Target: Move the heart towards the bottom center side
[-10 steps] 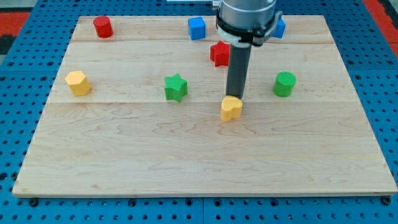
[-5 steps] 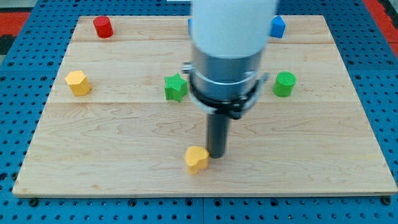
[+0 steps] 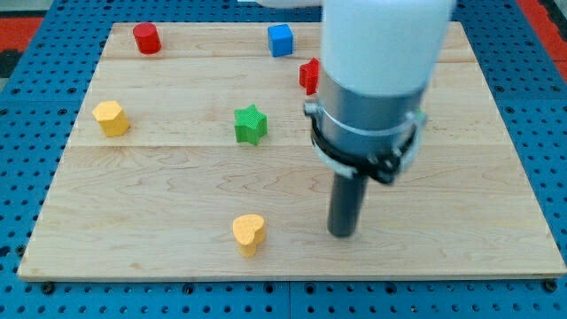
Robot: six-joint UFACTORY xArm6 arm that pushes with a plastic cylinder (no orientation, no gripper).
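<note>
One yellow heart [image 3: 249, 234] lies flat near the bottom edge of the wooden worktop [image 3: 159, 195], a little to the view's left of the bottom centre, its lobes toward the view's top right. My tip [image 3: 342, 234] stands to the view's right of the heart at about the same height in the view, near it but clearly apart, with bare wood between them; the arm carries no fingers, only this dark rod, so there is nothing spread or pressed together to report. Counting outward from the heart, six blocks show in whole or in part. One green star [image 3: 251, 124] sits toward the view's top from the heart, almost straight above it. One yellow hexagon-like block [image 3: 111, 117] lies to the view's upper left of the heart, near the worktop's left edge. One red cylinder [image 3: 146, 38] stands far to the view's upper left of the heart, near the top left corner. One blue cube [image 3: 280, 40] sits near the top edge, above and slightly right of the heart. One red block [image 3: 308, 75] shows only partly beside the arm's body, its shape unclear. No containers appear on the worktop.
</note>
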